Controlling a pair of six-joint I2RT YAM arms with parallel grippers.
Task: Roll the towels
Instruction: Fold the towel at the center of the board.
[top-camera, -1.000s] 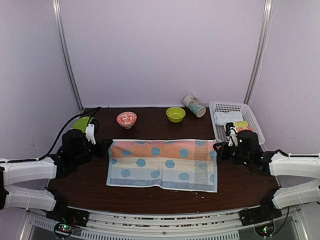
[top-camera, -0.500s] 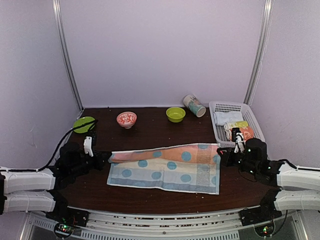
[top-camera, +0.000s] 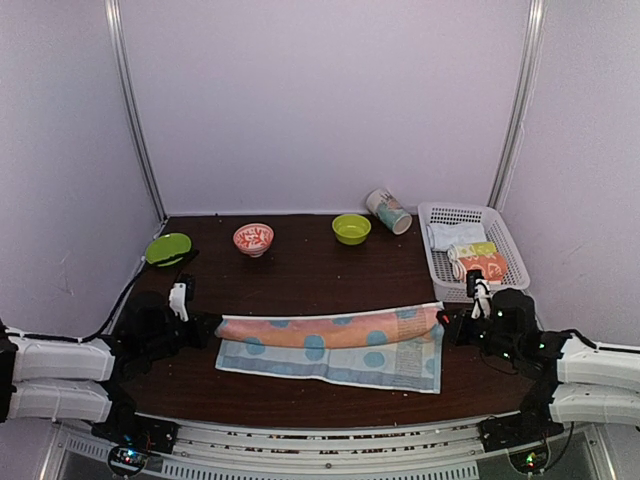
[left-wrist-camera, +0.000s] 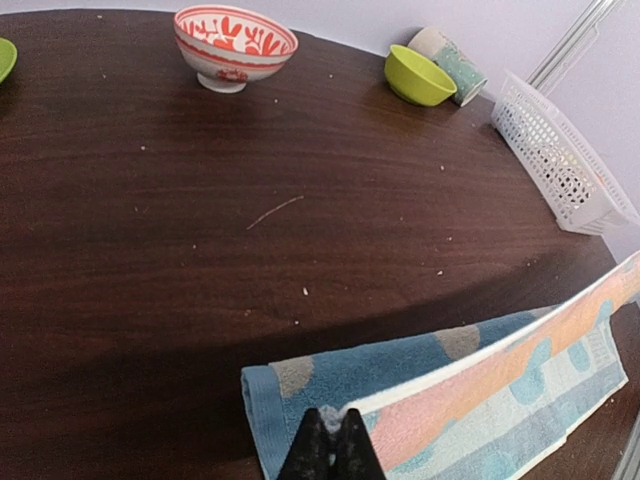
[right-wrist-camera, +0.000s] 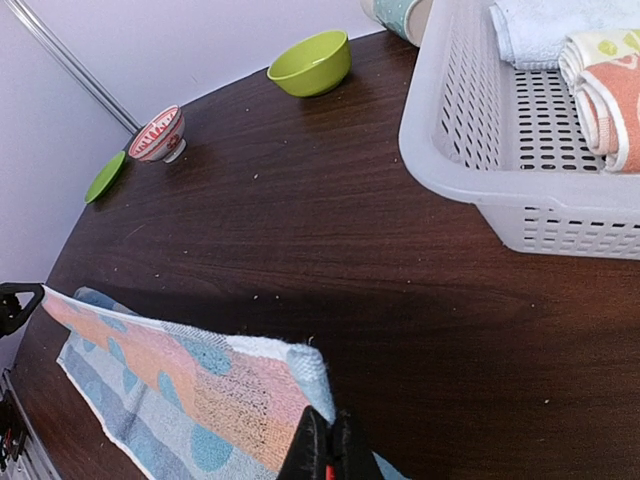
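Drawn nearer, left pincer (left-wrist-camera: 331, 430) and right pincer (right-wrist-camera: 322, 430) pinch the towel (top-camera: 330, 347).

The dark brown wooden tabletop (top-camera: 310, 260) runs on beyond the left hand (top-camera: 212, 325) and the right hand (top-camera: 445, 322) up to a plain pale lilac back wall (top-camera: 320, 100). Far behind the left hand a thin metal strip (top-camera: 135, 120) climbs the corner, and a second strip (top-camera: 515, 110) climbs far behind the right hand. Small pale crumbs (left-wrist-camera: 305, 291) lie on the wood ahead of the left hand. The light is soft and even.
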